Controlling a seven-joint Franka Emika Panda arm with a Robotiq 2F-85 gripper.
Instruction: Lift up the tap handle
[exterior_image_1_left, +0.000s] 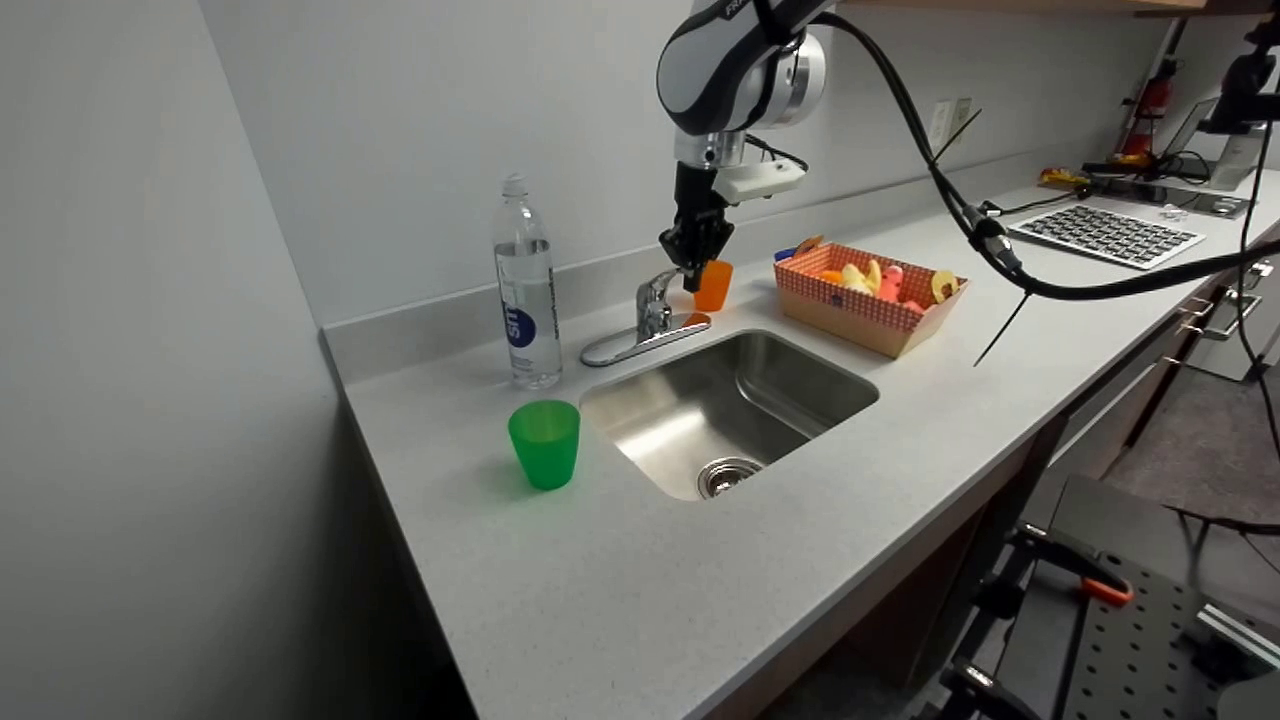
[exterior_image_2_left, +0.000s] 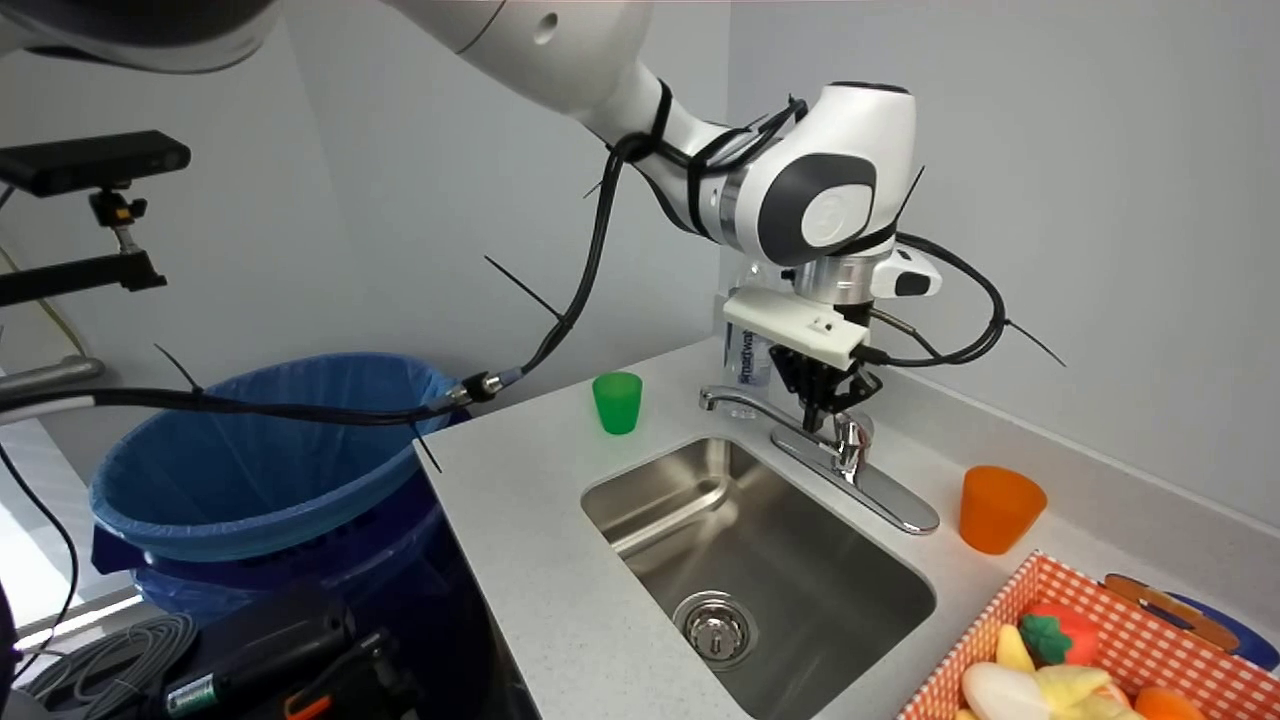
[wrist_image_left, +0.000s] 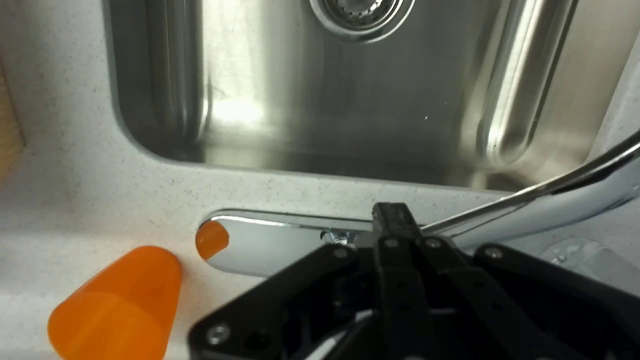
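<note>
Exterior view: handle (exterior_image_1_left: 657, 285) between bottle (exterior_image_1_left: 528, 310) and orange cup (exterior_image_1_left: 714, 287).

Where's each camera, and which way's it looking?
An exterior view: high, near the green cup, facing the sink and basket; arm and gripper show.
An exterior view: high, near the basket, facing the green cup and blue bin; arm and gripper show.
Wrist view: riding the arm, facing down at the sink; just its gripper shows.
All share the sink and orange cup.

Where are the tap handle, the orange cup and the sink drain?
Tap handle (exterior_image_1_left: 655, 287): in an exterior view, on its chrome lever.
Orange cup (wrist_image_left: 131, 284): in the wrist view, on its side.
Sink drain (exterior_image_2_left: 716, 630): in an exterior view, on its center.
</note>
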